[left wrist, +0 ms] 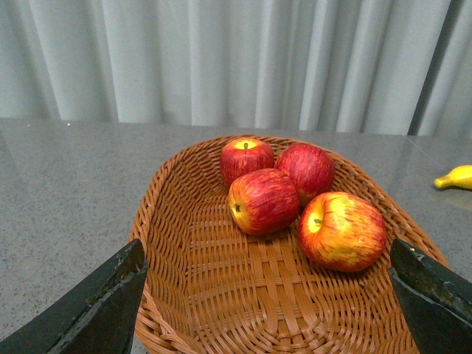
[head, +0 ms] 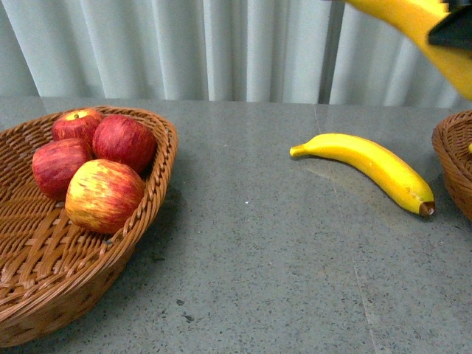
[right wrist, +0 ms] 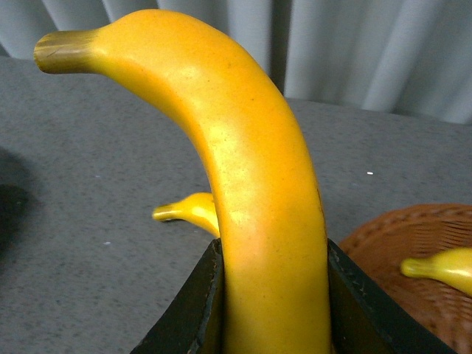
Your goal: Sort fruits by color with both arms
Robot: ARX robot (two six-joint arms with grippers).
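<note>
Several red apples, one streaked yellow [head: 103, 195], lie in the wicker basket [head: 44, 287] at the left. My left gripper [left wrist: 265, 310] hangs open over that basket's near end, with its fingers [left wrist: 96, 310] either side of bare weave and the apples [left wrist: 263, 200] beyond them. My right gripper [right wrist: 271, 302] is shut on a yellow banana [right wrist: 251, 162], held high at the front view's top right [head: 413, 26]. A second banana [head: 369, 169] lies on the table at the right of centre. A third banana [right wrist: 442, 269] rests in the right basket [right wrist: 398, 243].
The grey tabletop [head: 251, 258] stretches between the two baskets. Only the rim of the right basket [head: 451, 162] shows at the front view's right edge. Pale curtains [head: 221, 44] hang behind the table's far edge.
</note>
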